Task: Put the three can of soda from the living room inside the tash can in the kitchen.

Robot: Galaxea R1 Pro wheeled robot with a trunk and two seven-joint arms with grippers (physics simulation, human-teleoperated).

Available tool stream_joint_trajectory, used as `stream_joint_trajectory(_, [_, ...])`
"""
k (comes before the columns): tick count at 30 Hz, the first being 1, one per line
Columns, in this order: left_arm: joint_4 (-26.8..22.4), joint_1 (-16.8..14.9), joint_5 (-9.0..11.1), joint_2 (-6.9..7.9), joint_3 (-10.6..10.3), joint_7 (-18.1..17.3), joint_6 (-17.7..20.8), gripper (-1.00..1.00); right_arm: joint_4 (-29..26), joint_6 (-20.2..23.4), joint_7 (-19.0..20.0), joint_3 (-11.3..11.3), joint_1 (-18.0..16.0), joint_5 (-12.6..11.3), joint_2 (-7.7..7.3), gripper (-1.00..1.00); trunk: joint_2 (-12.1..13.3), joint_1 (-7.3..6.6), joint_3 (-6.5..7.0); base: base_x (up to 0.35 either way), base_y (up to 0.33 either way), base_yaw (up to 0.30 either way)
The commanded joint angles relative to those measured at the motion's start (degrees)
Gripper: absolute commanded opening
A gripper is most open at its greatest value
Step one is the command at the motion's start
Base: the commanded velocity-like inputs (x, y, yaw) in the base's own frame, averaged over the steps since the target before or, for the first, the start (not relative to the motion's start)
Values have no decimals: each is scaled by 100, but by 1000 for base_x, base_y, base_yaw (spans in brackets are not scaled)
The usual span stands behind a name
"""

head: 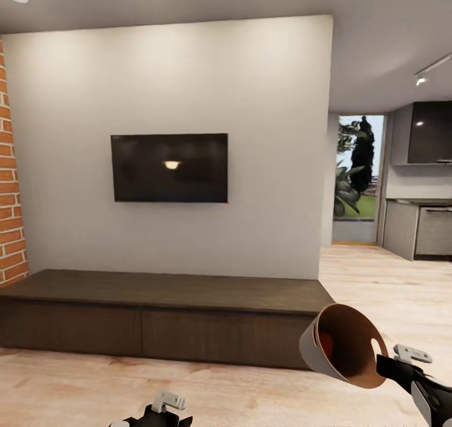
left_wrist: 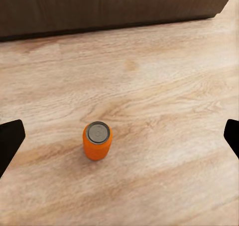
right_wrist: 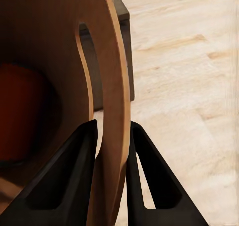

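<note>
Right pincer tight on bin rim

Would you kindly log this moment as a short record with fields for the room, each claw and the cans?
room: living room, wall TV above a low dark cabinet, kitchen beyond on the right
left claw: open, empty, above the wood floor
orange can: upright on the floor, between the left claw's fingers but untouched
right claw: shut on the rim of the bin, which is tipped on its side
bin contents: something orange-red inside, identity unclear
other cans: cannot tell
</note>
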Motion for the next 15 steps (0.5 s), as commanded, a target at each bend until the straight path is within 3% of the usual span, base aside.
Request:
stream_joint_trajectory(1, [2, 0, 2, -1, -1, 0, 1, 100, -8, 4, 40, -39, -4, -55, -1, -100, 0, 0, 8, 0, 230, -194])
stream_joint_trajectory(7, [2, 0, 2, 5, -1, 0, -23, 100, -1, 4, 36, -45, -4, -56, -3, -100, 0, 0, 48, 0, 183, -194])
stream_joint_trajectory(15, [3, 0, 5, 6, -1, 0, -43, 100, -14, 4, 36, -41, -4, -58, -3, -100, 0, 0, 74, 0, 30, -94])
